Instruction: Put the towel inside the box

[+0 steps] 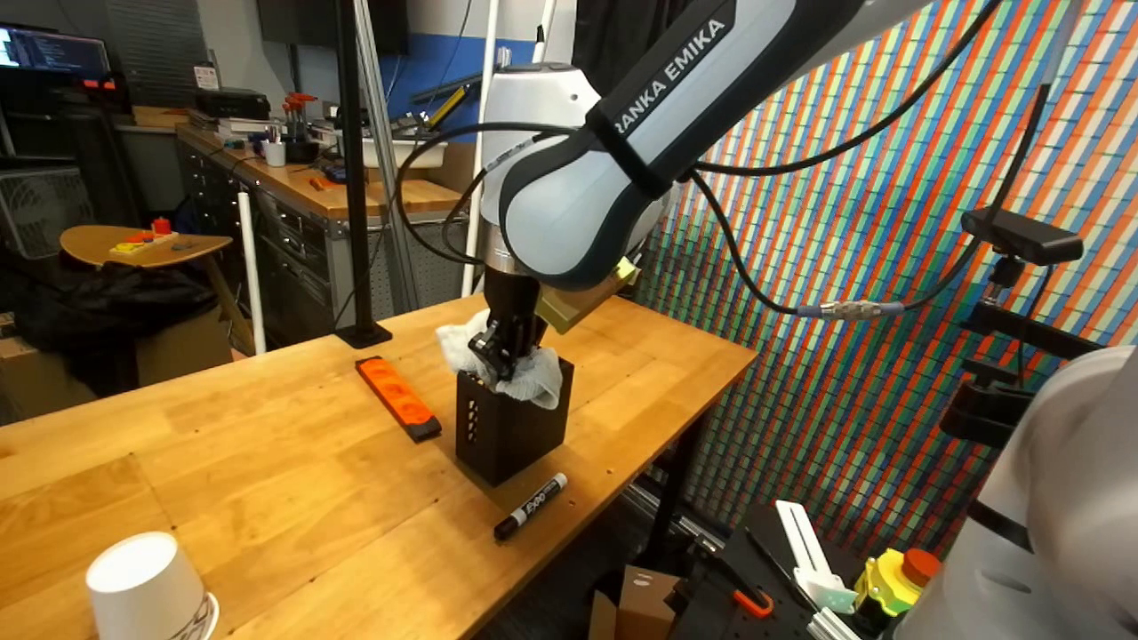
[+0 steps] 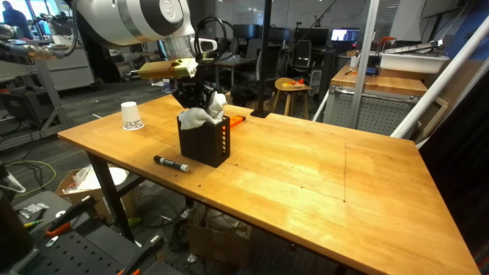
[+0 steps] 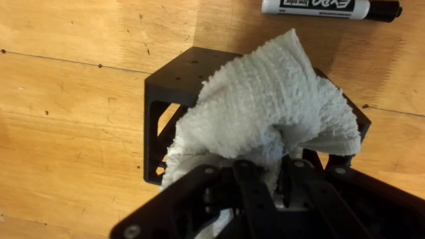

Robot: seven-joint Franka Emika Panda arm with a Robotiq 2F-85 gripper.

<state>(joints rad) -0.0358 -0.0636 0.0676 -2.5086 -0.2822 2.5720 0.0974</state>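
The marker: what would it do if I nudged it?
The marker would probably roll, being round. It lies near and roughly along the table's edge, so it could go over. It looks smooth, so it may feel slippery.

Black-and-white marker (image 1: pixel 531 507), upturned white cup (image 1: pixel 147 587), orange block (image 1: pixel 397 397) on wooden table (image 1: pixel 267 480).

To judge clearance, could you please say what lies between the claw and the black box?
The white towel lies between the claw and the black box in both exterior views.

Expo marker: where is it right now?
In an exterior view, the Expo marker lies left of centre on the wooden table, front-left of the black box, near the table's edge.
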